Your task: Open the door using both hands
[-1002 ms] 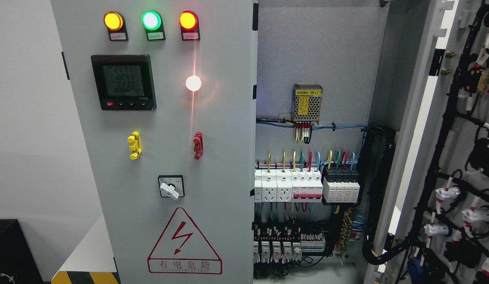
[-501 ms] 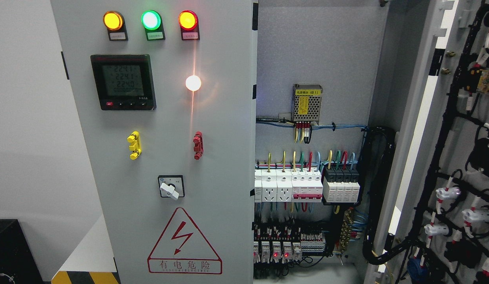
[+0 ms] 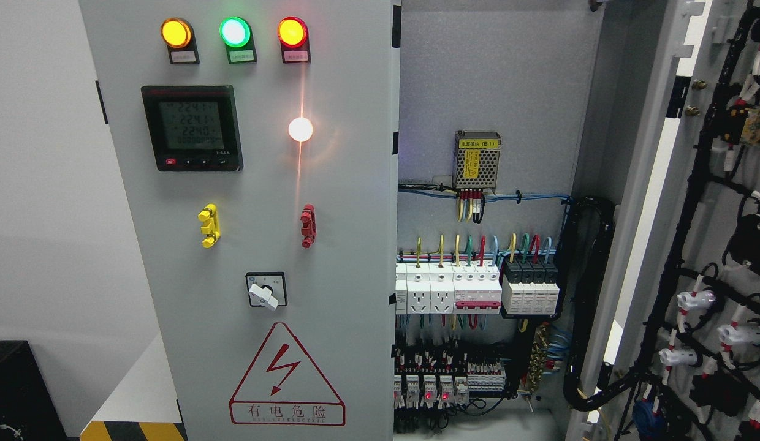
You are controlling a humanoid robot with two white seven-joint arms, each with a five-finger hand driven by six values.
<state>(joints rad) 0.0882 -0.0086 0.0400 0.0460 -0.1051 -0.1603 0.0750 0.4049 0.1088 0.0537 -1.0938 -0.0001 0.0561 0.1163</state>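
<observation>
Change since the earlier frames: none in the cabinet or doors; only the meter's digits flicker and small red lamps low in the cabinet have come on.

Head view, sole view:
- Left door (image 3: pixel 331 245): closed, facing the camera. It carries three indicator lamps (image 3: pixel 233 32) lit amber, green and red, a digital meter (image 3: pixel 192 127), a yellow handle (image 3: pixel 208 225), a red handle (image 3: pixel 307 225), a rotary switch (image 3: pixel 265 290) and a warning triangle (image 3: pixel 286 376).
- Right door (image 3: pixel 717 202): swung wide open at the picture's right, its wired inner face towards the camera; judged fully opened.
- Cabinet interior (image 3: pixel 490 73): exposed between the doors, with a power supply (image 3: pixel 477 160) above a row of breakers (image 3: pixel 478 286).
- Robot hands: neither shows, so their state cannot be told. Judged withdrawn, the open door needing no holding.
</observation>
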